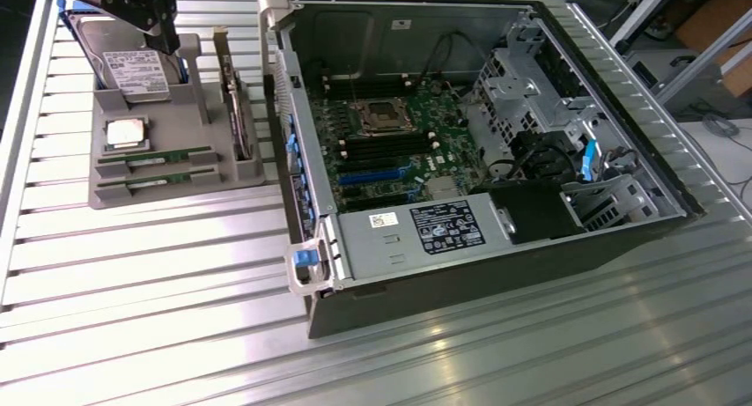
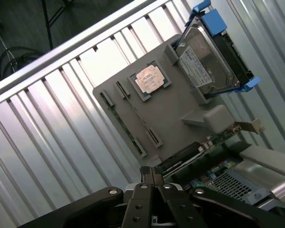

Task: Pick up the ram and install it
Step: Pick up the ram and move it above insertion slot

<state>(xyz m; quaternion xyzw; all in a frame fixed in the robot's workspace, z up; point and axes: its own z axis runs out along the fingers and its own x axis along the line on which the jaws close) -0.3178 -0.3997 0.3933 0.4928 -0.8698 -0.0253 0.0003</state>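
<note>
Ram (image 1: 157,159) (image 2: 136,112) sits edge-up in a slot of the grey tray (image 1: 176,129) (image 2: 180,102), not held. Second ram (image 1: 153,184) (image 2: 121,122) lies parallel just beside it in the outer slot, at the tray edge. Both sticks are green with a pale label, seated and untouched. CPU (image 1: 126,134) (image 2: 151,79) is in its square pocket just behind the ram. Hard drive (image 1: 136,71) (image 2: 205,66) with blue rails leans at the far end of the tray. A card (image 1: 239,115) (image 2: 221,135) stands upright along the tray side toward the case. Gripper (image 1: 182,45) (image 2: 152,175) hangs over the tray's back end by the hard drive, well apart from both sticks, with its fingers (image 2: 141,190) clenched together and nothing between them. Open PC case (image 1: 470,278) lies just beside the tray on the exterior view's right, with the motherboard (image 1: 388,155) exposed, dark ram slots near its socket and the power supply (image 1: 411,234) at the near end. All of it rests on a slatted metal table (image 1: 141,283) (image 2: 52,133).
</note>
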